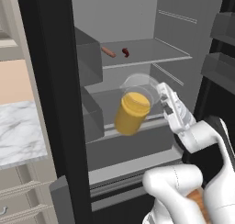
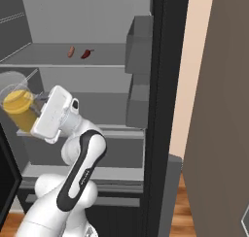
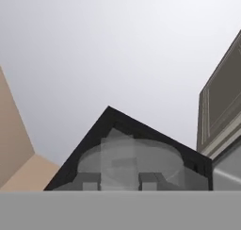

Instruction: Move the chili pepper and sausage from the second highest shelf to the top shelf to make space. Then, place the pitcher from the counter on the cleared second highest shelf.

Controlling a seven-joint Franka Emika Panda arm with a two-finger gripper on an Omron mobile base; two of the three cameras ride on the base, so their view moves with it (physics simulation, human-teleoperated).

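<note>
The end effector (image 1: 156, 97) is closed on the clear handle of the pitcher (image 1: 132, 112), at the right side as seen from the left base view. The pitcher is tilted, its wide transparent mouth leaning up and toward the far right, and the orange-yellow liquid fills the lower part. It hangs in front of the open fridge, not yet over the second highest shelf (image 1: 137, 122). In the right base view the pitcher (image 2: 18, 105) sits at the left edge of the picture with the white hand just right of it.

On the top shelf (image 1: 151, 58) lie the sausage (image 1: 108, 51) and the chili pepper (image 1: 125, 52), near each other but apart, the sausage to the left and the pepper to the right in the left base view. From the right base view the same pair shows, sausage (image 2: 71, 51) left of the chili pepper (image 2: 87, 53), both toward the far part of the top shelf (image 2: 73, 65).

The table (image 1: 20, 136), a white marble slab with grey veins, stands to the left of the fridge, beyond the dark fridge door edge (image 1: 55, 103). In the hand view, the clear rim of the pitcher (image 3: 127, 160) shows close above the finger tips.
</note>
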